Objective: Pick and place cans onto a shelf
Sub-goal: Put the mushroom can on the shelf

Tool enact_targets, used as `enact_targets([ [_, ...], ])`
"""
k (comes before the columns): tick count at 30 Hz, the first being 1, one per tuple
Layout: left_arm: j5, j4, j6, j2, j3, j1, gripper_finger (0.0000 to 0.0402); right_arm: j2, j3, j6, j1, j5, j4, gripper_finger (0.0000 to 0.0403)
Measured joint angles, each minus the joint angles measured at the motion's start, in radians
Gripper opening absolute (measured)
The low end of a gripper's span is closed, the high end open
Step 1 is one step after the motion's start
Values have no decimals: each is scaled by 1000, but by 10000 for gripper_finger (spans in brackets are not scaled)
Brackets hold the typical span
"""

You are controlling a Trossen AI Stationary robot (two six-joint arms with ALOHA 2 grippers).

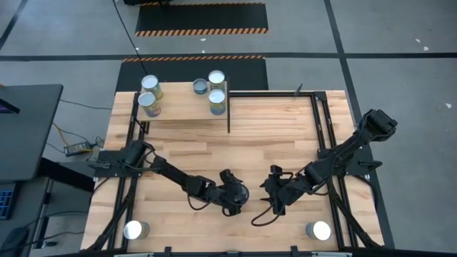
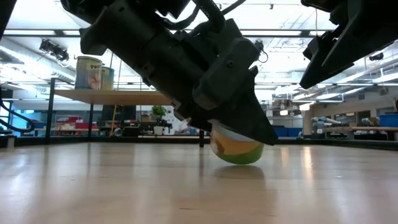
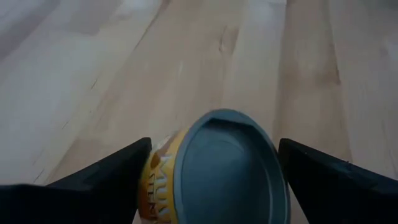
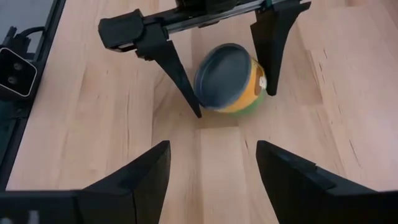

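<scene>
A can (image 4: 230, 78) with a yellow-green label sits tilted between the fingers of my left gripper (image 3: 214, 146) near the middle of the table, toward its near edge (image 1: 235, 198). My left gripper is shut on it. My right gripper (image 4: 211, 168) hangs open just to the right (image 1: 275, 194), pointing at the can and holding nothing. Several cans (image 1: 216, 89) stand upright on the wooden shelf (image 1: 186, 111) at the far left. The low view shows that shelf (image 2: 118, 96) in the background. My left gripper pinches the can by its label wall (image 3: 158, 180), one finger (image 4: 180, 74) on each side. The fingers slant down from the table's left. The can is tilted, its round top (image 3: 227, 168) facing back toward the wrist. I cannot tell whether its lower edge (image 2: 239, 160) touches the table.
Two more cans stand upright near the table's front edge, one at the left (image 1: 136, 230) and one at the right (image 1: 320, 230). Black frame rails (image 1: 323, 121) run along the table's sides. Bare wood lies between the grippers and the shelf.
</scene>
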Motion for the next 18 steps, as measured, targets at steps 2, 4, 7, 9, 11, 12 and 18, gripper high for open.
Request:
enact_targets([
  [2, -1, -3, 0, 0, 0, 0, 357, 0, 0, 0, 0, 0, 0, 245],
  [4, -1, -1, 8, 0, 0, 0, 357, 0, 0, 0, 0, 0, 0, 245],
  [7, -13, 2, 59, -9, 0, 0, 357, 0, 0, 0, 0, 0, 0, 245],
  [9, -40, 1, 110, -18, 0, 0, 357, 0, 0, 0, 0, -1, 0, 245],
  [11, -63, 3, 162, -26, 0, 0, 357, 0, 0, 0, 0, -2, -1, 245],
  [12, -68, 9, 183, -28, 1, 1, 357, 0, 0, 0, 0, -3, -1, 245],
  [18, -58, 0, 192, -29, 1, 2, 357, 0, 0, 1, 0, -3, -1, 245],
])
